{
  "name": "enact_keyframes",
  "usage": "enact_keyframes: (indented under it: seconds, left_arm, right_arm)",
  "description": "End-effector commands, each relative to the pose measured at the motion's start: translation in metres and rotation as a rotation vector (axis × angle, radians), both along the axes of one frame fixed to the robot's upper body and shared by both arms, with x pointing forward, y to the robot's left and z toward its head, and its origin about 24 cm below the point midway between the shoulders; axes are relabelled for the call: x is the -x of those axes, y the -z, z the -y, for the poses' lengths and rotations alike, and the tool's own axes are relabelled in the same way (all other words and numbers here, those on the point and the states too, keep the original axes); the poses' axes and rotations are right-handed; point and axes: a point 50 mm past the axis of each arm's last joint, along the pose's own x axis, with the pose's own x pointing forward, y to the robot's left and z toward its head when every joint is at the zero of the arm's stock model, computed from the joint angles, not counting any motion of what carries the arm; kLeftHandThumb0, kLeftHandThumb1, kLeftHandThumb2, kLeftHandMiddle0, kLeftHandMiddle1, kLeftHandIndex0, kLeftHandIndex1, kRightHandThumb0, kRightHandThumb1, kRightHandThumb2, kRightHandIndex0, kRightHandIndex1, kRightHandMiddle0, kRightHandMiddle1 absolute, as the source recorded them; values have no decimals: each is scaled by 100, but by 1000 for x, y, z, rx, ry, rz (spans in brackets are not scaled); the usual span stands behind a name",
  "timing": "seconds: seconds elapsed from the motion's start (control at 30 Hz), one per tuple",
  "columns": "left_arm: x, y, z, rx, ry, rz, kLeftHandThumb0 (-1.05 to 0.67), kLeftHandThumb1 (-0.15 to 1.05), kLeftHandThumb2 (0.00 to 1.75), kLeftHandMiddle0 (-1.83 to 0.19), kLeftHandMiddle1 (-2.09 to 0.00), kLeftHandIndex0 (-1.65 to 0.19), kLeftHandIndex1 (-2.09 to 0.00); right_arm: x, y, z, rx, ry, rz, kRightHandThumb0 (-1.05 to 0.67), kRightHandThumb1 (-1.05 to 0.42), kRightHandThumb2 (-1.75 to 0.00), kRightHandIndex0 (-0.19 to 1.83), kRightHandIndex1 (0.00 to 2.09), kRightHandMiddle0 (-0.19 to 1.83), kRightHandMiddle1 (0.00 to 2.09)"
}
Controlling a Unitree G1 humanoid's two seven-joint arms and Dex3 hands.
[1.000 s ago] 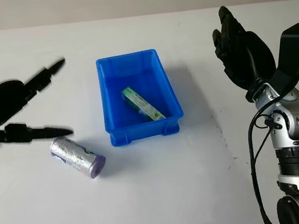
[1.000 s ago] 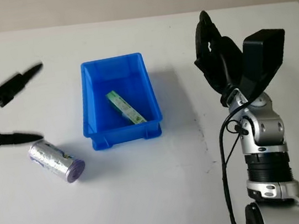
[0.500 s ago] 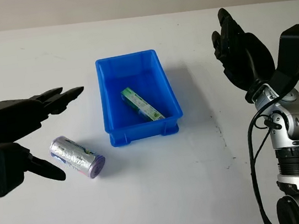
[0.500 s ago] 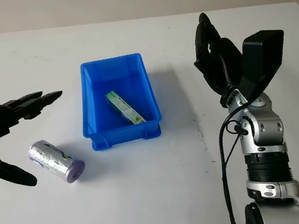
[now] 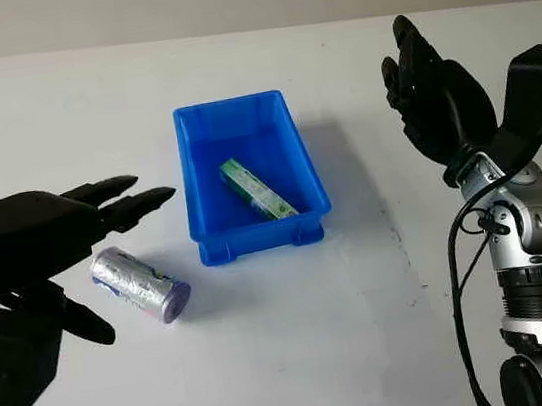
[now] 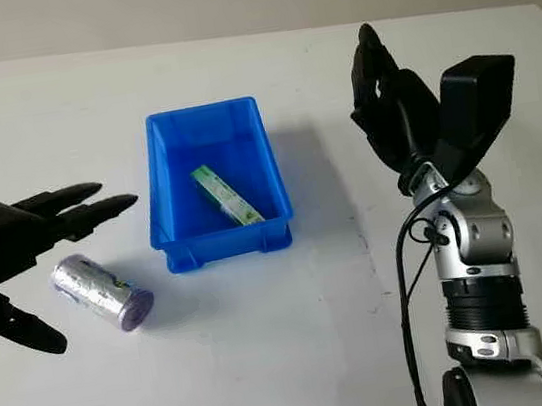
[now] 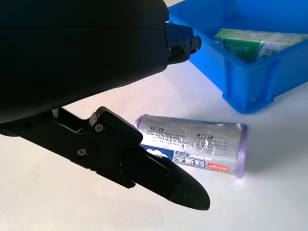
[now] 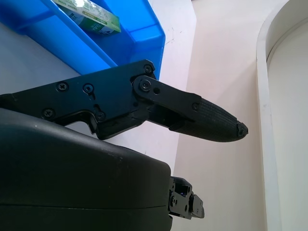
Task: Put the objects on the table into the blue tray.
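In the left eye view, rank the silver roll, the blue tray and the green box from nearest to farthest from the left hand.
1. The silver roll, lying on the table just beside the open left hand.
2. The blue tray, at the table's middle, beyond the roll.
3. The green box, lying inside the tray, past its near wall.

Both robot hand [image 5: 29, 242] units seemingly open

Glossy plastic blue tray [image 5: 205, 182]; shiny foil-wrapped roll [image 5: 141, 284]; matt white table [image 5: 300, 340].
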Motion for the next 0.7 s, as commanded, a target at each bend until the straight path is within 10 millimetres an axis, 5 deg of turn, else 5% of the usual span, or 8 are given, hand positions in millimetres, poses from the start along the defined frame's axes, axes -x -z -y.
enact_keyframes:
  seconds: [0.0, 0.67]
  left_arm:
    - [0, 5, 0, 6, -1, -7, -74, 85, 6, 0, -8, 0, -9]
    - [1, 28, 6, 92, 58, -33, -58, 87, 6, -18, -10, -17, -16]
  right_arm:
    - [0, -7, 1, -4, -3, 27, -73, -105, -78, -19, 0, -19, 0]
    - [0, -8, 1, -12, -17, 22, -73, -105, -78, -19, 0, -19, 0]
